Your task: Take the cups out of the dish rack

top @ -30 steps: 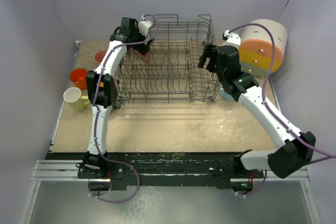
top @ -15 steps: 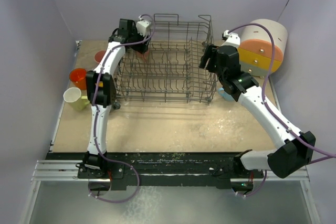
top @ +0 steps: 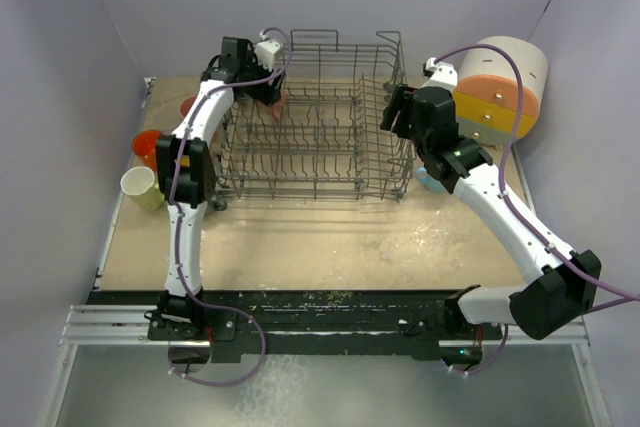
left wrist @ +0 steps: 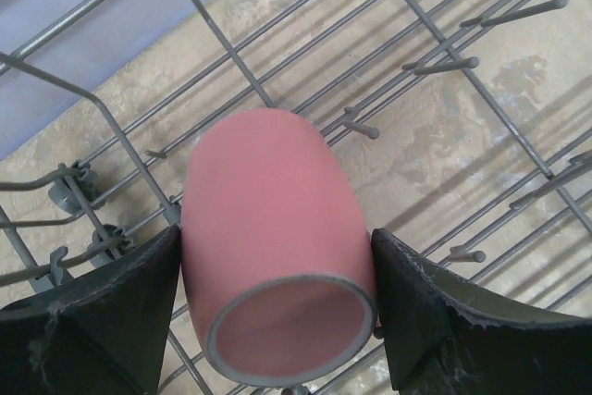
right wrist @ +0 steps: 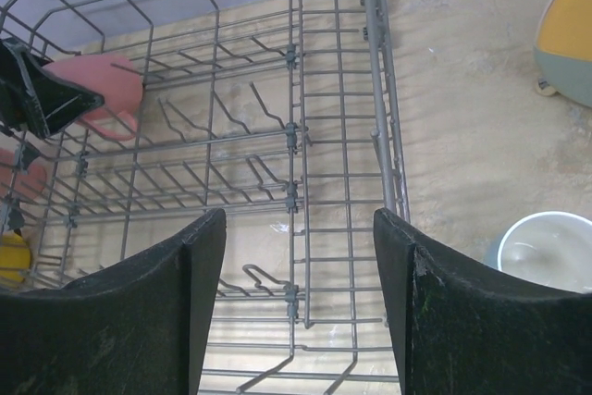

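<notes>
The dish rack (top: 322, 150) stands at the table's far middle. My left gripper (top: 264, 87) is at its far left corner, shut on a pink cup (left wrist: 268, 228) that lies tilted between my fingers (left wrist: 111, 312) over the rack's wires (left wrist: 231, 53). The pink cup also shows in the right wrist view (right wrist: 104, 88). My right gripper (top: 393, 112) is open and empty above the rack's right wall (right wrist: 379, 117). An orange cup (top: 148, 147), a pale yellow-green cup (top: 140, 187) and a salmon cup (top: 189, 105) stand left of the rack. A light blue cup (right wrist: 546, 247) stands to its right.
The round white, orange and yellow drawer box (top: 500, 87) stands at the far right, near the right arm. Grey walls close in the left, far and right sides. The sandy tabletop (top: 320, 242) lies in front of the rack.
My left gripper has barely moved, but has closed on the pink cup. The rack has shifted slightly leftward. The right arm has barely moved.
</notes>
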